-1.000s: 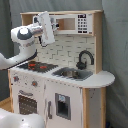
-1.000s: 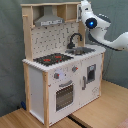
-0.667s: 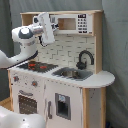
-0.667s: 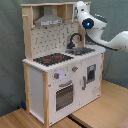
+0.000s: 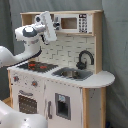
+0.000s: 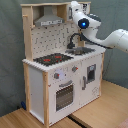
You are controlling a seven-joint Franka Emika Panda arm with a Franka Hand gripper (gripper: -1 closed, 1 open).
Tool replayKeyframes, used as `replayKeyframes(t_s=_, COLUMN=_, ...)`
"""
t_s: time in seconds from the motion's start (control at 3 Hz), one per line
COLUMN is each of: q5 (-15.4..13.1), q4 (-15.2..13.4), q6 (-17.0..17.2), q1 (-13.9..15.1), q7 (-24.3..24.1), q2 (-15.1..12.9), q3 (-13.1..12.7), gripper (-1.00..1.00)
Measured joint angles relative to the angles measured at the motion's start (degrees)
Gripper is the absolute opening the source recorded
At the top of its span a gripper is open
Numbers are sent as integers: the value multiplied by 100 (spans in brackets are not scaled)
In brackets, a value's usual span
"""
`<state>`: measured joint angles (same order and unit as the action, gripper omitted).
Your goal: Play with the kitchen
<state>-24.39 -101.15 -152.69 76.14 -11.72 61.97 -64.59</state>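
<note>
The gripper [image 5: 56,23] is raised to the upper shelf of the kitchen [image 5: 65,95], up beside the hood [image 6: 48,21] and in front of the small microwave panel [image 5: 78,23]. Whether it is released or clenched I cannot tell, and nothing can be made out in its grasp. In the second exterior view the same wrist [image 6: 80,14] sits at the top of the unit, on the second exterior view's right, with the arm [image 6: 114,40] reaching in from that side.

Below the gripper lies the tiled back wall, then the worktop: the hob [image 5: 36,65] with its red rings, the sink [image 5: 73,73] beside it and the black tap [image 5: 85,57] arching over the basin. Lower still are the knobs [image 6: 58,76], the oven door [image 6: 64,96] and a cupboard door [image 5: 62,106].

The kitchen stands on a wooden floor [image 6: 95,115] against a grey curtain. It looks stiff and too big to lift, a wood-and-board body that should not shift under a light push. The parts meant for handling are probably the small ones: knobs to turn, door handles to pull, the tap to swing. These look like smooth, thin plastic, so a gentle, square pinch is called for.
</note>
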Motion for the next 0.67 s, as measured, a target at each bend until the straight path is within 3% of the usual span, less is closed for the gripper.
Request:
replayKeyframes(t_s=0.33, q5=0, q4=50, q6=-171, q1=75, q7=40, q2=-21, q3=9, gripper=-100)
replayKeyframes(t_s=0.67, q5=0, q4=50, q6=-168, q1=65, q7=43, q2=-21, q3=24, gripper=100)
